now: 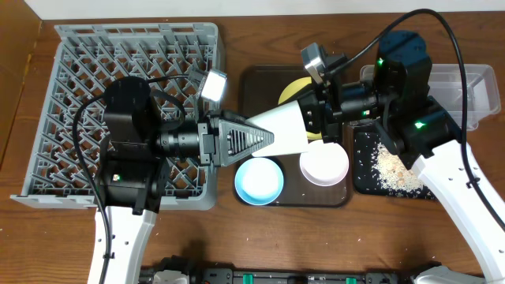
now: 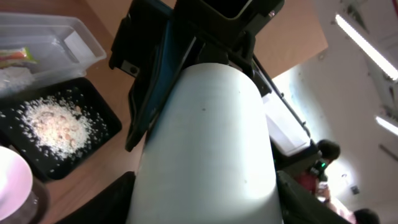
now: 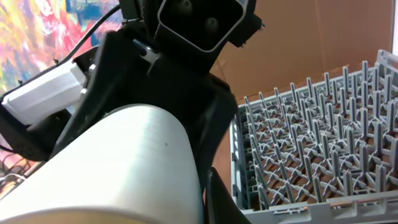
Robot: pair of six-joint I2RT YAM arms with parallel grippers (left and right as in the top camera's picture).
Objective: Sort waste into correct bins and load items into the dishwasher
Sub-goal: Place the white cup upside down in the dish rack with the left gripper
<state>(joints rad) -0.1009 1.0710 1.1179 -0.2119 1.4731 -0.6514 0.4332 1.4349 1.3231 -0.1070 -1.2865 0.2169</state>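
A white cup (image 1: pixel 284 130) hangs on its side above the dark brown tray (image 1: pixel 256 79), held between both arms. My left gripper (image 1: pixel 267 140) holds its narrow end; in the left wrist view the cup (image 2: pixel 211 143) fills the space between the left gripper's fingers (image 2: pixel 205 208). My right gripper (image 1: pixel 314 122) is shut on the wide end, and the cup (image 3: pixel 124 162) lies against the right gripper's finger (image 3: pixel 143 208) in the right wrist view. The yellow plate (image 1: pixel 293 91) is partly hidden under the cup. The grey dish rack (image 1: pixel 79 79) is at the left.
A light blue bowl (image 1: pixel 259 180) and a white bowl (image 1: pixel 324 165) sit on the brown tray's front. The black tray (image 1: pixel 364 177) with rice scraps is at the right. Behind it, the clear tub (image 1: pixel 465 91) holds a wrapper (image 2: pixel 15 55).
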